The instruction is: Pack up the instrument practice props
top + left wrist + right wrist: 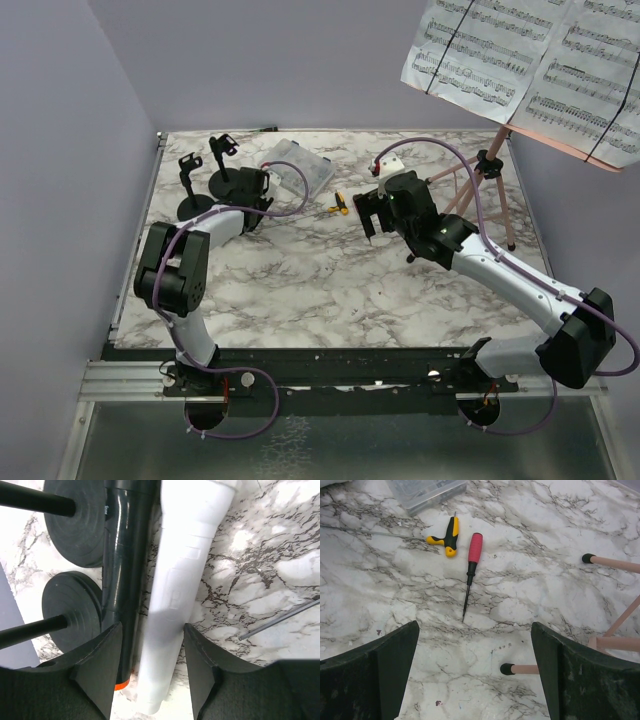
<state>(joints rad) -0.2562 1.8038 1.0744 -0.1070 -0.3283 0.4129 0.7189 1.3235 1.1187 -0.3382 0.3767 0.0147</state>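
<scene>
Two microphones lie side by side on the marble table: a white-bodied one (182, 575) and a black one (122, 565) with an orange end. My left gripper (152, 675) is open and low over them, its fingers either side of the white microphone's tail, the black one against the left finger. Two black round-based mic holders (75, 527) (67, 615) stand just left of them, also seen from above (192, 208) (222, 185). My left gripper (252, 188) hides the microphones in the top view. White sheet-music pages (520, 60) rest on the pink tripod (480, 175) at the far right. My right gripper (368, 215) is open and empty above the table, near a tripod foot (507, 669).
A clear plastic compartment box (300, 165) lies at the back centre. A red screwdriver (474, 547) and a yellow one (449, 537) lie in front of it. Another tripod foot (588, 558) and pink legs stand to the right of my right gripper. Grey walls close in on both sides.
</scene>
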